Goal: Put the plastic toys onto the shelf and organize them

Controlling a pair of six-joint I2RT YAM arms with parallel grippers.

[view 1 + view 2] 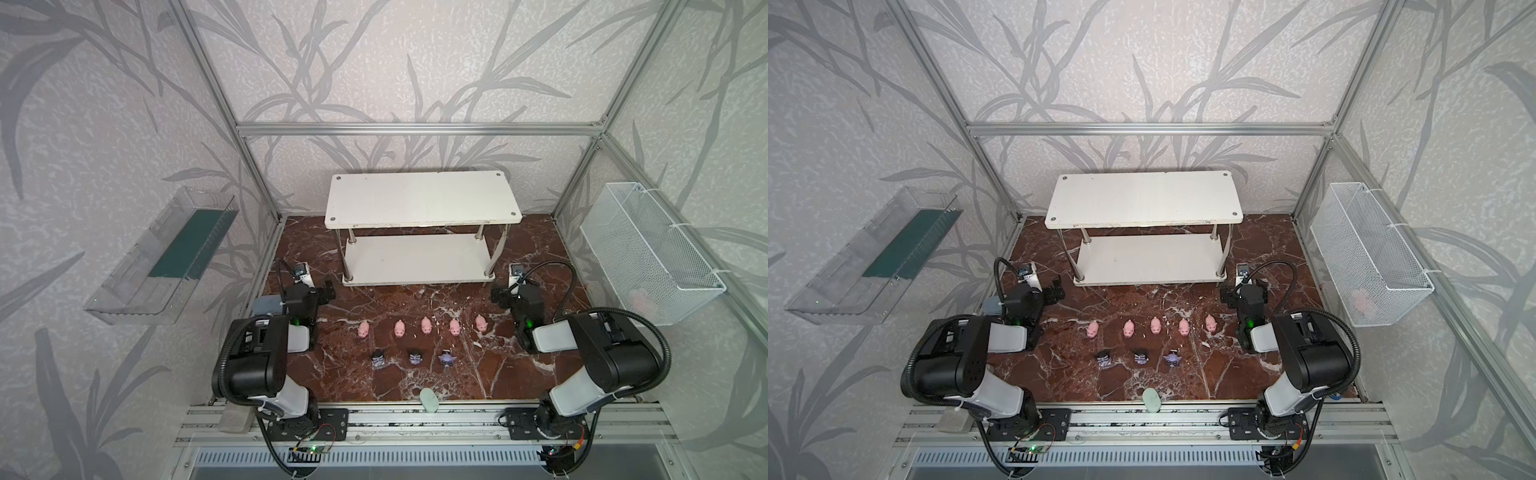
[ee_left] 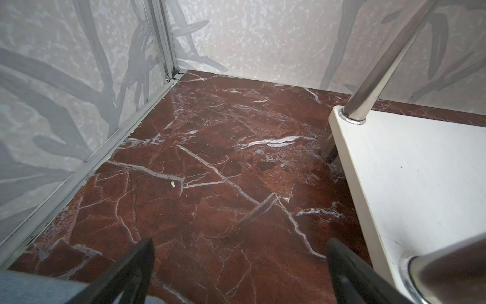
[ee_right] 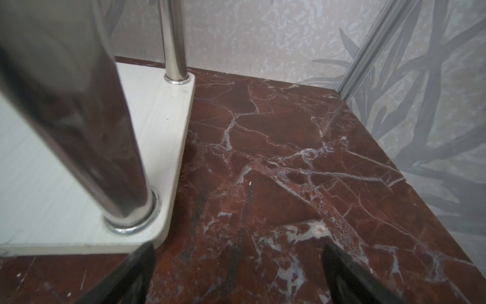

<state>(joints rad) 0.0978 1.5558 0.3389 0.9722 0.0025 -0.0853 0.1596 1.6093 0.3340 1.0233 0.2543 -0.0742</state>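
Shelf: the white two-tier shelf stood at the middle of the back edge of the red marble surface, long side facing the front.
Pigs: five pink pig figures stood in a row across the middle of the surface, well apart from the shelf's front edge and from each other.
Figurines: three dark big-headed figurines made a shorter row just in front of the pigs, towards the front edge.
Left claw: the left claw hung wide open and empty over the marble, beside the shelf's front left corner.
Right claw: the right claw was likewise spread wide with nothing in it, beside the shelf's front right corner.
In the way: chrome posts rose at the lower board's corners, the front pair flanking its opening. In both top views the upper board left the rear of the lower board in view.
Front edge: a pale green oval lay at the middle of the surface's front edge.
Left edge: a grey-blue case lay by the left edge, partly hidden behind the left arm.
Walls: a clear plastic tray hung on the left wall. A white wire mesh basket hung on the right wall with a pink item inside, too blurred to identify.
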